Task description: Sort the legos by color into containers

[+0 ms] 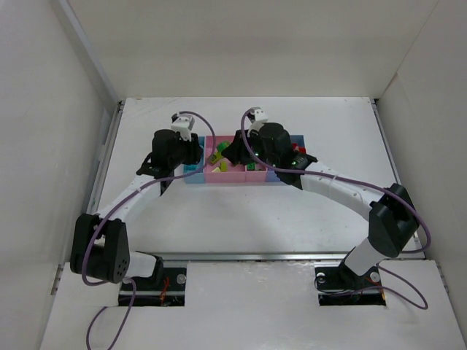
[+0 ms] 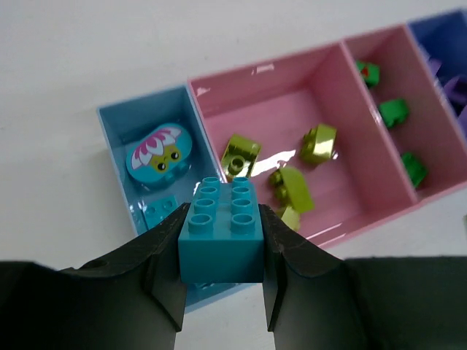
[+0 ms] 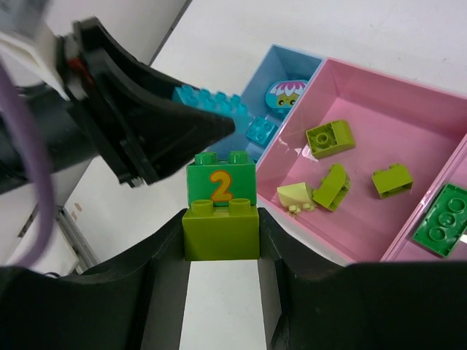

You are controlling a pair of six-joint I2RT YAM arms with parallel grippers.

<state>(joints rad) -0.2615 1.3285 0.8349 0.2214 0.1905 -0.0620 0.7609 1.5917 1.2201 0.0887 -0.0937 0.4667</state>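
Observation:
My left gripper (image 2: 221, 251) is shut on a cyan brick (image 2: 221, 233) and holds it over the near edge of the light blue bin (image 2: 117, 138). That bin holds a round cyan flower-face brick (image 2: 157, 152) and a small cyan brick (image 2: 159, 214). My right gripper (image 3: 221, 240) is shut on a lime brick (image 3: 220, 233); a green brick marked 2 (image 3: 220, 182) sits against its studs. It hovers at the near left of the wide pink bin (image 3: 379, 95), which holds lime bricks (image 3: 330, 137). In the top view both grippers, left (image 1: 194, 156) and right (image 1: 232, 154), hang over the containers (image 1: 233, 175).
The narrow pink bin (image 2: 430, 146) holds green bricks (image 2: 394, 111). The purple-blue bin (image 2: 445, 36) lies further right. The left gripper's fingers (image 3: 146, 124) are close to the right gripper's bricks. White enclosure walls (image 1: 44, 146) stand on three sides.

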